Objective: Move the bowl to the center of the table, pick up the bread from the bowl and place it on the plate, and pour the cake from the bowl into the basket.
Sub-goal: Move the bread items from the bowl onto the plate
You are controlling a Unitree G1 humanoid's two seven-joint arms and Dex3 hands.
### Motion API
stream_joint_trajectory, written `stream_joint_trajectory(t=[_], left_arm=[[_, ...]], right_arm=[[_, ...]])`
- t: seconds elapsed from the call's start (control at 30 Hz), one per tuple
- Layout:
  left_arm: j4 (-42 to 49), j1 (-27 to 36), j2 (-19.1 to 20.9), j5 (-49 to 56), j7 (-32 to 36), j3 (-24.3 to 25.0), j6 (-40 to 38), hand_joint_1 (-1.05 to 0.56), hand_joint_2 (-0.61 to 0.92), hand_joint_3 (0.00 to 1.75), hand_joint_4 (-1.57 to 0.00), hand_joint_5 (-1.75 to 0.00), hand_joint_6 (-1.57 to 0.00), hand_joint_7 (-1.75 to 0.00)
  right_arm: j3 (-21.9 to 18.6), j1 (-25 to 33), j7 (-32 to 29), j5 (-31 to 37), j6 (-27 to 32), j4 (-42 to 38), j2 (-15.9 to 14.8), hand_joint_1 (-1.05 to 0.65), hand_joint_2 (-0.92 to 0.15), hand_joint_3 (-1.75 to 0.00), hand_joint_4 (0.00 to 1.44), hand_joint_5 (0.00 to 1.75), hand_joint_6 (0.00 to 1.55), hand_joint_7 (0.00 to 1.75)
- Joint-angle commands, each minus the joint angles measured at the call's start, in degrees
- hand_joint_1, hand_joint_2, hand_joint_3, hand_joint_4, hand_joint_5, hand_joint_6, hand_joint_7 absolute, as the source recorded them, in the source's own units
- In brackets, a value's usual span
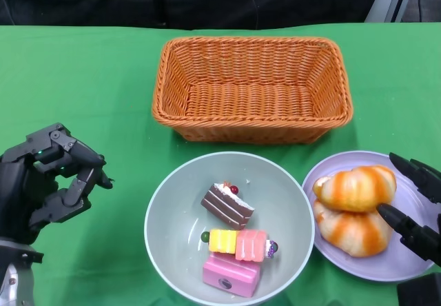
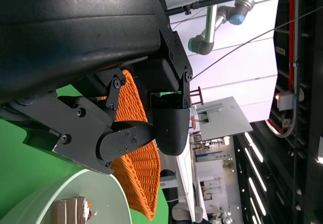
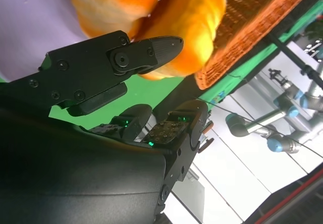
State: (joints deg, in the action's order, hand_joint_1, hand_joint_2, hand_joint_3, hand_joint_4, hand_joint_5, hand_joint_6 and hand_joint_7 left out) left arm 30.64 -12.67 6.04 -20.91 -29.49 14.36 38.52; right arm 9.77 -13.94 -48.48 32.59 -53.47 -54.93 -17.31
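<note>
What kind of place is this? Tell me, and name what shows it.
Probably a robotics lab or test hall, not a home. The table wears a green cloth, the cakes look like toys, and another robot arm stands on a frame in the background.

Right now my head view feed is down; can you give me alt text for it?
A pale green bowl at the near center holds three cake pieces, behind it an empty wicker basket. Two bread rolls lie on a lilac plate at the right hand; the left hand hovers, fingers curled.
</note>
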Motion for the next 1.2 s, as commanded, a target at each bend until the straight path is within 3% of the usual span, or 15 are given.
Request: stream_joint_trajectory(t=[0.03,0.13,0.23,0.33,0.43,0.5,0.53,0.57,0.63,0.67,0.73,0.8,0.93,1.2], left_arm=[[0.4,-0.5,1.1,-0.4,-0.2,0.7,0.3,-0.1,0.72,0.75,-0.87,-1.38,-0.91,-1.06],[0.4,-0.5,1.2,-0.4,-0.2,0.7,0.2,-0.1,0.72,0.74,-0.87,-1.37,-0.91,-1.07],[0.7,-0.6,1.2,0.3,0.2,0.8,0.8,-0.11,0.72,0.74,-0.88,-1.37,-0.92,-1.06],[1.5,-0.8,1.3,0.5,0.0,0.8,1.8,-0.11,0.72,0.73,-0.87,-1.38,-0.91,-1.07],[1.3,-0.7,1.2,0.2,-0.1,0.7,1.3,-0.11,0.73,0.72,-0.87,-1.38,-0.91,-1.08],[1.1,-0.5,1.2,0.1,-0.2,0.6,1.0,-0.1,0.74,0.72,-0.87,-1.38,-0.91,-1.08],[1.3,-0.6,1.3,0.1,-0.3,0.6,1.2,-0.1,0.74,0.72,-0.88,-1.38,-0.91,-1.08],[1.5,-0.6,1.3,0.2,-0.3,0.6,1.4,-0.1,0.74,0.72,-0.88,-1.38,-0.91,-1.08],[1.5,-0.5,1.3,0.7,0.1,0.5,1.4,-0.11,0.74,0.72,-0.88,-1.38,-0.91,-1.08],[1.5,-0.4,1.3,0.7,0.1,0.5,1.3,-0.11,0.74,0.72,-0.88,-1.38,-0.91,-1.08],[1.7,-0.5,1.2,0.2,-0.5,0.4,1.5,-0.11,0.73,0.72,-0.88,-1.38,-0.91,-1.08],[2.0,-0.6,1.1,-0.2,-1.4,0.4,1.9,-0.1,0.73,0.73,-0.88,-1.38,-0.9,-1.08],[2.3,-0.7,1.1,-0.4,-1.9,0.5,2.1,-0.09,0.73,0.74,-0.87,-1.39,-0.89,-1.1],[1.8,0.3,1.0,-0.6,-3.4,-0.2,1.0,-0.11,0.72,0.74,-0.87,-1.39,-0.9,-1.09]], right_arm=[[-1.6,1.6,3.1,-3.6,-2.2,1.9,-0.5,-0.46,-0.86,-0.2,0.32,0.29,0.56,0.0],[-2.8,2.9,6.0,-6.5,-3.6,4.8,-0.1,-0.49,-0.89,-0.24,0.35,0.31,0.57,0.01],[-4.5,4.7,14.7,-16.4,-5.0,8.7,1.9,-0.45,-0.85,-0.3,0.41,0.34,0.62,0.03],[-5.6,6.3,23.9,-26.2,-4.3,14.1,3.3,-0.44,-0.77,-0.43,0.57,0.42,0.74,0.06],[-6.7,6.3,33.0,-35.1,-2.8,17.1,4.3,-0.32,-0.62,-0.72,0.72,0.63,0.88,0.1],[-7.3,6.7,40.2,-42.1,0.8,20.3,4.6,-0.21,-0.59,-0.82,0.76,0.79,0.94,0.14],[-7.7,7.0,43.5,-45.2,2.9,22.3,4.8,-0.18,-0.59,-0.83,0.73,0.94,0.94,0.21],[-8.2,7.4,46.6,-48.4,5.3,24.6,5.1,-0.15,-0.61,-0.84,0.73,1.12,0.87,0.48],[-9.0,8.2,52.2,-54.4,10.1,29.4,5.7,-0.11,-0.68,-0.76,0.73,1.32,0.74,0.89],[-9.5,8.6,54.6,-56.3,12.4,31.4,5.6,-0.1,-0.71,-0.74,0.73,1.36,0.71,0.98],[-10.4,9.1,58.4,-58.3,15.8,34.1,5.6,-0.08,-0.73,-0.72,0.72,1.45,0.69,1.1],[-11.5,9.3,61.0,-58.8,17.7,35.2,5.9,-0.07,-0.66,-0.81,0.71,1.5,0.69,1.15],[-13.9,9.5,63.3,-58.0,19.7,36.3,7.4,-0.07,-0.63,-0.85,0.7,1.51,0.69,1.18],[-14.8,10.2,69.9,-59.0,25.8,40.3,9.9,-0.05,-0.52,-1.0,0.72,1.58,0.69,1.24]])
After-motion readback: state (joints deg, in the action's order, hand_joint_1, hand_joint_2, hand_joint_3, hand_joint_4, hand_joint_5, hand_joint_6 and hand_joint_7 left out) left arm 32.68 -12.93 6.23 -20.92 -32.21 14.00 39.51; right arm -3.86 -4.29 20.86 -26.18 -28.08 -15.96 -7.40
